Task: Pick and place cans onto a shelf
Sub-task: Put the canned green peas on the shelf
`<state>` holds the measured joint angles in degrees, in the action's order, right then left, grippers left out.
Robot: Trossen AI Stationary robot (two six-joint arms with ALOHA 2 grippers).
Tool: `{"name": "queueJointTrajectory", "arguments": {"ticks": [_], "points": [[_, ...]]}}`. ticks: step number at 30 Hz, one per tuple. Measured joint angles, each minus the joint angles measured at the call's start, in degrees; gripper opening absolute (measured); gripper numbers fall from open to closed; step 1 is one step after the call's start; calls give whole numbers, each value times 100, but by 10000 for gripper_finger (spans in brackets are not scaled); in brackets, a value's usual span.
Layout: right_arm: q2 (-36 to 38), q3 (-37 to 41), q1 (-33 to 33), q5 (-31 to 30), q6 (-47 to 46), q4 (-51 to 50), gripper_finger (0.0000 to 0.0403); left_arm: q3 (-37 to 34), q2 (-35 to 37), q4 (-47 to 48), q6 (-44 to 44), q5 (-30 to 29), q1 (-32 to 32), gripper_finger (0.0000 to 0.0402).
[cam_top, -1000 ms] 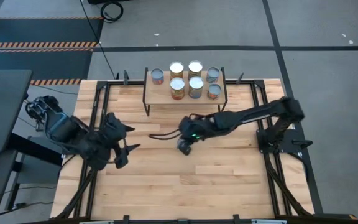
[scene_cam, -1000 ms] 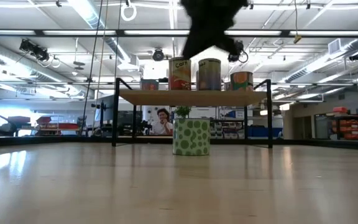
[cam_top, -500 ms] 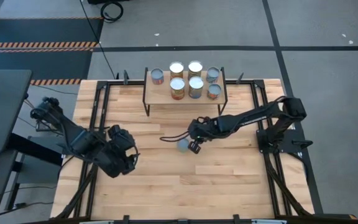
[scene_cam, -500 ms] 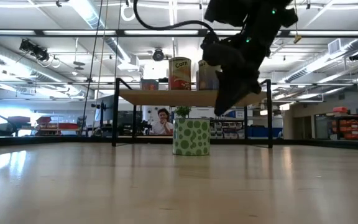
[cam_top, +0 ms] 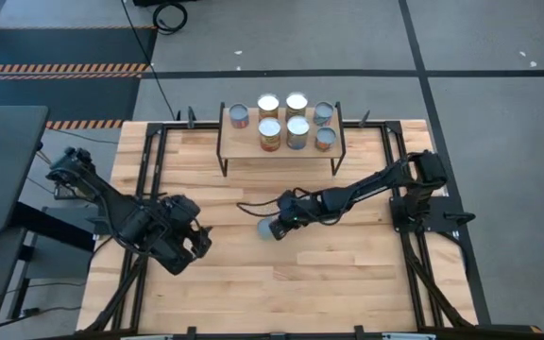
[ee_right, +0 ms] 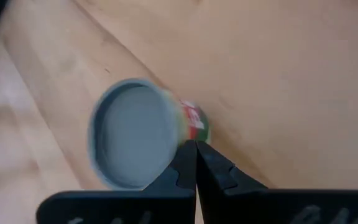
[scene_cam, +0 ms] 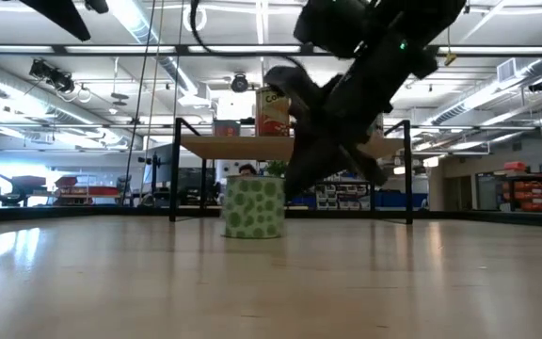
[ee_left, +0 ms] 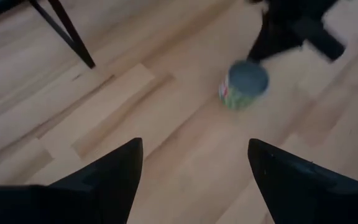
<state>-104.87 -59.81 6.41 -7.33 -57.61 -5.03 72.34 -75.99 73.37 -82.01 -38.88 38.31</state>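
Observation:
A green-dotted can (cam_top: 270, 229) with a grey-blue top stands upright on the wooden table, in front of the shelf; it also shows in the low view (scene_cam: 253, 208) and the left wrist view (ee_left: 244, 84). My right gripper (ee_right: 196, 149) is shut, its tips at the can's right side (cam_top: 286, 225). My left gripper (cam_top: 193, 242) is open and empty, to the can's left. The light-wood shelf (cam_top: 281, 144) at the far edge carries several cans (cam_top: 269, 132). My right gripper touches the can's side wall (ee_right: 191, 121) with its shut fingertips, just below the top rim. The fingers come slanting down from the table's right. The can stands upright on the table.
The shelf's black legs (scene_cam: 173, 174) stand on the table's far part. A black cable (cam_top: 253, 206) trails from my right arm over the table. Bare wood lies between the can and the near edge.
My right gripper has come off the can's top and gone down at its right side. The can has slid, upright, toward the left and near edges. My left gripper has moved a little toward the near edge.

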Motion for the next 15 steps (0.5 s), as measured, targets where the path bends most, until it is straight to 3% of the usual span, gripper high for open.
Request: {"name": "queueJointTrajectory", "arguments": {"ticks": [3, 8, 11, 15], "points": [[-78, 21, -9, 289, -396, 814, 4, -2, 30, 36, -200, -282, -24, 295], [276, 2, -2, 783, -66, 2175, 4, -1, 423, 201, -695, -732, -58, 295], [724, 1, 0, 675, 123, 1943, 4, -1, 535, 166, -869, -730, -97, 295], [1353, 0, -26, 432, 664, 827, 7, -165, 522, -127, -733, -340, -154, 295]]}}
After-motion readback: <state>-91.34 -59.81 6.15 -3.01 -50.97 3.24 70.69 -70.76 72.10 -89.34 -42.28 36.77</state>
